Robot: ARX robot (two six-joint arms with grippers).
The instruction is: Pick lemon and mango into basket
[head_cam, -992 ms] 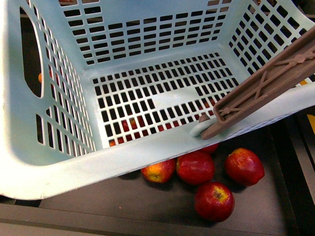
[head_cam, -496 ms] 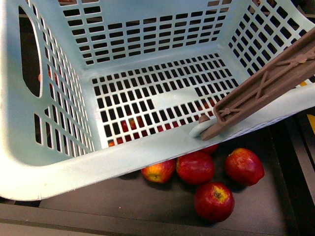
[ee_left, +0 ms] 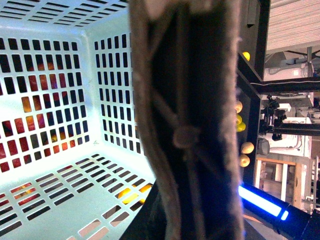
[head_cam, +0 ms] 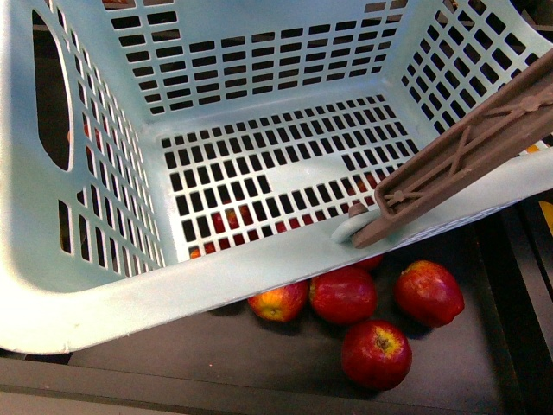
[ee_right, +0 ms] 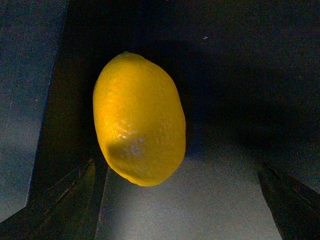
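Starting at the right claw [ee_right: 176, 169]: spread wide open, gripping nothing, with only the dark tips of its fingers [ee_right: 75, 185] showing, one at either side. Just ahead of that gap, find the lemon [ee_right: 139, 120], bright yellow with pebbled skin, lying on a dark flat surface [ee_right: 240, 90], very close to one finger and well apart from the other, contact impossible to judge. Over to the left claw: cannot tell whether clenched or released, with no fingertips to make out, only the brown ribbed handle [ee_left: 187, 135] looming blurred right up against the wrist camera. Beside that handle, looking straight into the basket [ee_left: 90, 75], pale teal, with slotted walls and floor and red and orange glowing through the slots. Beyond the handle, picking out a few small yellow fruits [ee_left: 246, 148] along the edge of a dark shelf [ee_left: 252, 100], too small to call lemon or mango, so cannot place the mango for certain. From the front, catching the basket tilted, near rim dipping low, with the handle slanting across its right corner from a pale round pivot on that rim. Under the rim, spotting four red apples [head_cam: 343, 294] on a dark tray [head_cam: 173, 354], three in a rough row and one nearer the camera, plus more red glimpsed through the floor slots.
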